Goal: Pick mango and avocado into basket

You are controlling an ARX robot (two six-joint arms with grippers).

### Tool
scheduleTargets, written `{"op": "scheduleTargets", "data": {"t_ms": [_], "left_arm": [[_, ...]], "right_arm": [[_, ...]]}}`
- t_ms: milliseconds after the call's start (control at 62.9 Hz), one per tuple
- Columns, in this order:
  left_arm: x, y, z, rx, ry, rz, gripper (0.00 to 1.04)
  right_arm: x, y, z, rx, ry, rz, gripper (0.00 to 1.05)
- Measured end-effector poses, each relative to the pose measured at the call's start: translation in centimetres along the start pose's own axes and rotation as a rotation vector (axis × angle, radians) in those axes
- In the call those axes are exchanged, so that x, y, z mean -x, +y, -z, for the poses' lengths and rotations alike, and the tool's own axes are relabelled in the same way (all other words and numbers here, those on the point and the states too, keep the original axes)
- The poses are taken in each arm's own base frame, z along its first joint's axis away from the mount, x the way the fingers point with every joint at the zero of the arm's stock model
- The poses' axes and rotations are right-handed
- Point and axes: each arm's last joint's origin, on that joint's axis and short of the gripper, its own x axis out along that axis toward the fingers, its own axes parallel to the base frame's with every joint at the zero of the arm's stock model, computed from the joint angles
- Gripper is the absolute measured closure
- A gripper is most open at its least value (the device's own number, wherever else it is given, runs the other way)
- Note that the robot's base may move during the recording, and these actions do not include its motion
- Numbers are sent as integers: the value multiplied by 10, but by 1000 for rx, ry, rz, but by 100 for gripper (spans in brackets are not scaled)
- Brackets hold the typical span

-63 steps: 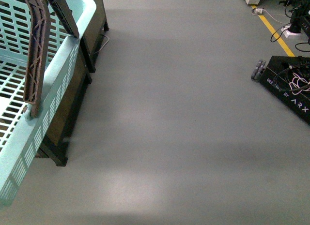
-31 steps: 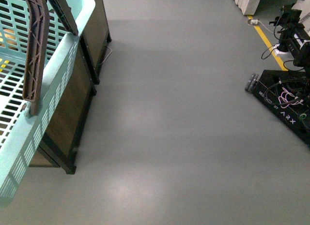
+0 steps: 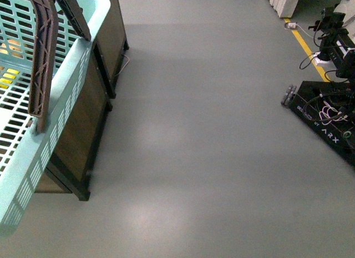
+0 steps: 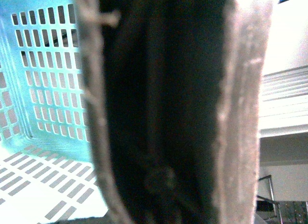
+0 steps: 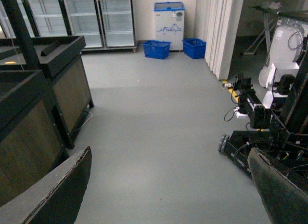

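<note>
The turquoise basket [image 3: 52,141] hangs at the left of the front view, its brown handles [image 3: 44,58] raised. In the left wrist view a brown handle [image 4: 163,89] fills the frame, with the basket's slotted wall [image 4: 48,79] beside it. My left gripper [image 4: 163,195] is shut on the basket by that handle. My right gripper [image 5: 166,195] is open and empty over bare grey floor. Orange and yellow patches [image 3: 11,61] show through the basket's slots; I cannot tell what they are. The mango and the avocado are out of view.
Dark wooden display stands [image 3: 83,119] are right behind the basket and show in the right wrist view [image 5: 29,113]. Another robot's black base [image 3: 327,116] with cables is at the right. Glass-door fridges [image 5: 82,17], a white freezer [image 5: 169,19] and blue baskets [image 5: 156,48] line the far wall.
The front view has shifted: more of the wooden stand and the other robot now show. The basket stays in the same place in the view, still held.
</note>
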Motion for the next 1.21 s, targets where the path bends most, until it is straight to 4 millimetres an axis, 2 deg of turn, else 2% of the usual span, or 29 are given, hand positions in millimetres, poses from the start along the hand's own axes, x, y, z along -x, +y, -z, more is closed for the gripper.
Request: {"op": "scheduleTargets", "data": {"t_ms": [1208], "left_arm": [[0, 1, -2, 4, -13, -5, 92]], "right_arm": [[0, 0, 0, 0, -1, -5, 9]]}}
